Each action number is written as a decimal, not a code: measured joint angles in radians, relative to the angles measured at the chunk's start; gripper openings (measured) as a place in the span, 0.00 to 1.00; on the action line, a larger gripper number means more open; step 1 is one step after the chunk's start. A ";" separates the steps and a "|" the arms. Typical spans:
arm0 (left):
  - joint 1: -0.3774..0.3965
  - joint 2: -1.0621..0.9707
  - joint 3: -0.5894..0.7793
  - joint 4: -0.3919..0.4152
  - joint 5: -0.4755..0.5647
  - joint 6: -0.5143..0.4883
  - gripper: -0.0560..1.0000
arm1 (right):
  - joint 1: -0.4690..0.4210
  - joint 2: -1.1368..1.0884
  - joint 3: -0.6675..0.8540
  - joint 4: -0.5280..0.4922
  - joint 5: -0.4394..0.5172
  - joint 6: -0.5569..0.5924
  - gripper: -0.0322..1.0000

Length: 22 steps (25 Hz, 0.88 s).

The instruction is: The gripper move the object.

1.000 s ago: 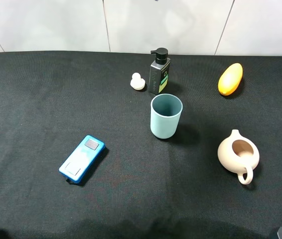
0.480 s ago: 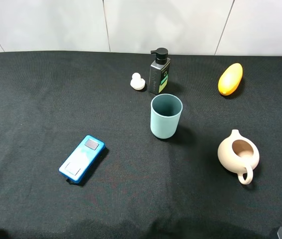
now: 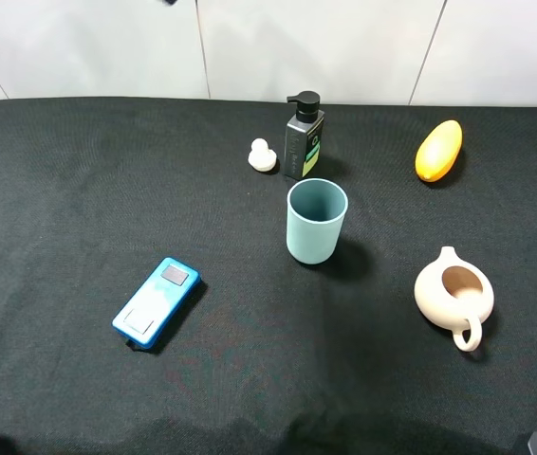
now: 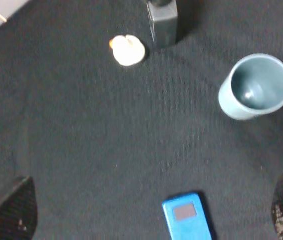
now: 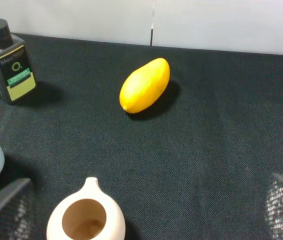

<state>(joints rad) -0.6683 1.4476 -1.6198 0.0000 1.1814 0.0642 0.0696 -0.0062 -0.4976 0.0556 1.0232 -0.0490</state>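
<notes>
The black pump bottle [image 3: 304, 137] with a green-and-white label stands upright at the back middle of the black table. It also shows in the left wrist view [image 4: 162, 25] and in the right wrist view [image 5: 9, 65]. My left gripper [image 4: 147, 209] is open and empty, high above the table, well short of the bottle. My right gripper [image 5: 145, 205] is open and empty, high over the right side, far from the bottle. In the exterior high view only dark bits show at the bottom corners.
A teal cup [image 3: 316, 221] stands just in front of the bottle, and a small white figure [image 3: 262, 155] sits to its left. A blue flat device [image 3: 157, 301] lies front left. A yellow mango [image 3: 438, 150] lies back right, and a beige teapot [image 3: 453, 294] sits front right.
The objects have not moved. A small dark shape has appeared at the top edge of the exterior high view, left of the middle.
</notes>
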 joint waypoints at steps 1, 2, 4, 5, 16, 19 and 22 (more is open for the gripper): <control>0.000 -0.021 0.026 0.000 0.000 0.002 0.99 | 0.000 0.000 0.000 0.000 0.000 0.000 0.70; 0.000 -0.046 0.052 0.000 0.000 0.005 0.99 | 0.000 0.000 0.000 0.000 0.000 0.000 0.70; 0.000 -0.095 0.103 0.000 0.000 0.010 0.99 | 0.000 0.000 0.000 0.000 0.000 0.000 0.70; 0.000 -0.123 0.134 0.000 0.000 0.016 0.99 | 0.000 0.000 0.000 0.000 0.000 0.000 0.70; 0.000 -0.455 0.536 -0.093 -0.123 0.087 0.99 | 0.000 0.000 0.000 0.000 0.000 0.000 0.70; 0.000 -0.535 0.606 -0.117 -0.091 0.087 0.99 | 0.000 0.000 0.000 0.000 0.000 0.000 0.70; 0.000 -0.602 0.647 -0.125 -0.039 0.087 0.99 | 0.000 0.000 0.000 0.000 0.000 0.000 0.70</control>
<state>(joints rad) -0.6683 0.8458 -0.9727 -0.1248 1.1423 0.1515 0.0696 -0.0062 -0.4976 0.0556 1.0232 -0.0490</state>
